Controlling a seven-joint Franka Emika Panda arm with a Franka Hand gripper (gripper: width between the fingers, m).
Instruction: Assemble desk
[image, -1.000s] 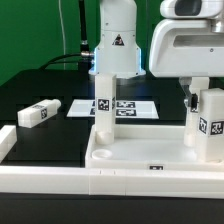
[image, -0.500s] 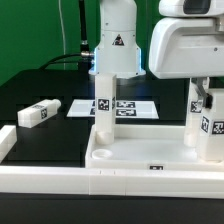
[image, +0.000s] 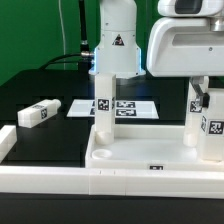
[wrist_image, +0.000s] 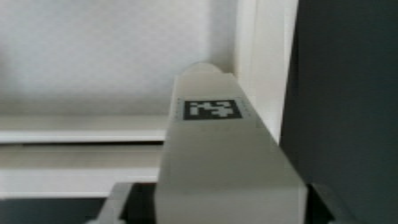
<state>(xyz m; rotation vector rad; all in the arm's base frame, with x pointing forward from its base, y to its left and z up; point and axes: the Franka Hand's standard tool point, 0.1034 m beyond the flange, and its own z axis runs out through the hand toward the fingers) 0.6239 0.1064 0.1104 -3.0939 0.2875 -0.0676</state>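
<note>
Exterior view: your gripper (image: 204, 99) appears clamped on the top of a leg (image: 212, 135) standing upright in the tabletop (image: 140, 146), at that view's right. Wrist view: this leg (wrist_image: 222, 160) looks rigid, light and slick, so grip its flat sides squarely.

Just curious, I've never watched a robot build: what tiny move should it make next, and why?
Probably twist the gripped leg down into the tabletop: the tool appears shut on it, and it stands upright in the tabletop's corner.
</note>
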